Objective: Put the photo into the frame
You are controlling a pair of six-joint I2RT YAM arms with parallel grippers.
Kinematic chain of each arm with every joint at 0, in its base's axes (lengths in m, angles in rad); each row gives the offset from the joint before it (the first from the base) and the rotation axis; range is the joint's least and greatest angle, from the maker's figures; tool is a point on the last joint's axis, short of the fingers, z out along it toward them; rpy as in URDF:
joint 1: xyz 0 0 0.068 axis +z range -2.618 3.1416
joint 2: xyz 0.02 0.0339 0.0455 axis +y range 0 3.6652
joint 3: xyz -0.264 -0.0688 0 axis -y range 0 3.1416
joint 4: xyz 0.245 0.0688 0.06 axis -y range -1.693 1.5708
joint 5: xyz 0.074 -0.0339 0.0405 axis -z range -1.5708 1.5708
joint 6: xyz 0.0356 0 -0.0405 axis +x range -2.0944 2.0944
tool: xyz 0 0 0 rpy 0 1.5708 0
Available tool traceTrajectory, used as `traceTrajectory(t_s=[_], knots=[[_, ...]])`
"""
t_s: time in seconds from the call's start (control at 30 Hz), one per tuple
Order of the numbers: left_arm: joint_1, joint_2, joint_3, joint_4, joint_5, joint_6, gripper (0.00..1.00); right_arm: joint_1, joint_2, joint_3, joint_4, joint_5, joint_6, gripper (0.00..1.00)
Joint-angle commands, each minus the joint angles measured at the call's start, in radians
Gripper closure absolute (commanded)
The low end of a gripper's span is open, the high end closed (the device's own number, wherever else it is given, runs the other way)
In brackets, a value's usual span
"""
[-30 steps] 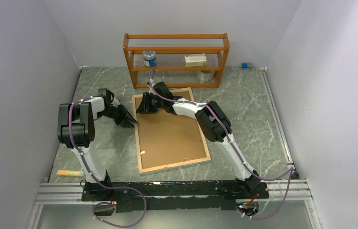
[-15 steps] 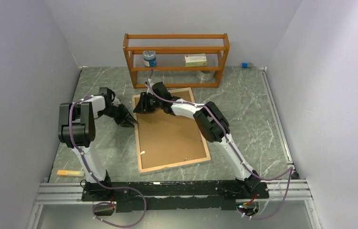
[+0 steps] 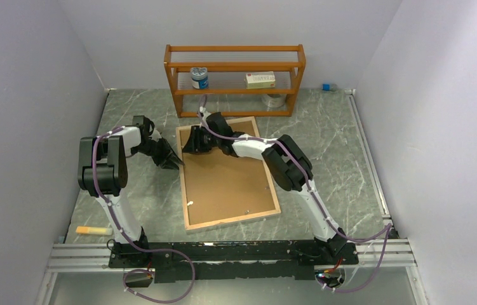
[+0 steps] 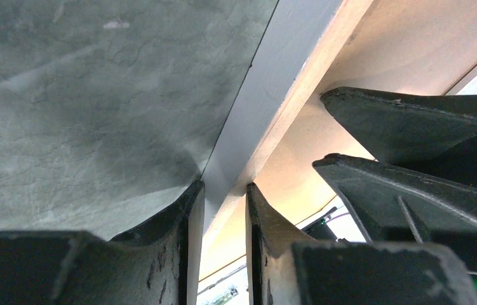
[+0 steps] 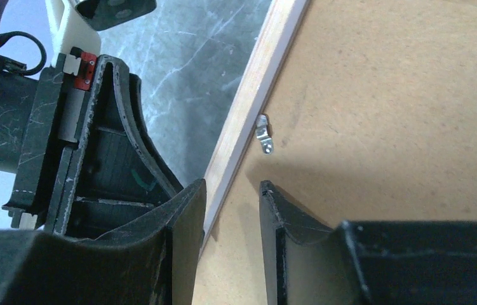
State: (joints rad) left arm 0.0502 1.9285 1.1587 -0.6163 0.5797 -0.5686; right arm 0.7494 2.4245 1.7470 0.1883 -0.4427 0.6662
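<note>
1. Orange stick (image 3: 93,230): lies flat on the surface (image 3: 343,146), well to the left of the frame's near corner.
2. Left pincer (image 3: 173,163): low at the frame's left rim. The fingers are a narrow gap apart and the rim fills that gap. I cannot tell whether they clamp it.
3. Frame (image 3: 230,219): lies back side up in the middle of the surface, turned slightly askew. The light wood rim surrounds a brown backing board (image 3: 226,178). A small metal clip (image 5: 264,135) sits on the board just inside the left rim.
4. Right pincer (image 3: 188,145): at the frame's far left corner. The fingers are slightly spread just inside the left rim, both over the board, with a strip of board showing in the gap.
5. Orange shelf rack (image 3: 235,67): stands just beyond the frame's far edge and holds a jar (image 3: 199,78), a box (image 3: 260,79) and a roll of tape (image 3: 275,100).
</note>
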Motion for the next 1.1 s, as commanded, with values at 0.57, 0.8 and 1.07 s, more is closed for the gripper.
traceTrajectory(t_s=[0.57, 0.8, 1.07], knots=[[-0.03, 0.07, -0.003, -0.083, -0.263, 0.024, 0.92, -0.007, 0.176, 0.243, -0.121, -0.037, -0.109, 0.61], [-0.029, 0.073, -0.003, -0.08, -0.255, 0.024, 0.92, -0.005, 0.183, 0.241, -0.12, -0.122, -0.111, 0.66], [-0.03, 0.078, -0.002, -0.077, -0.245, 0.026, 0.92, 0.002, 0.184, 0.258, -0.147, -0.112, -0.126, 0.67]])
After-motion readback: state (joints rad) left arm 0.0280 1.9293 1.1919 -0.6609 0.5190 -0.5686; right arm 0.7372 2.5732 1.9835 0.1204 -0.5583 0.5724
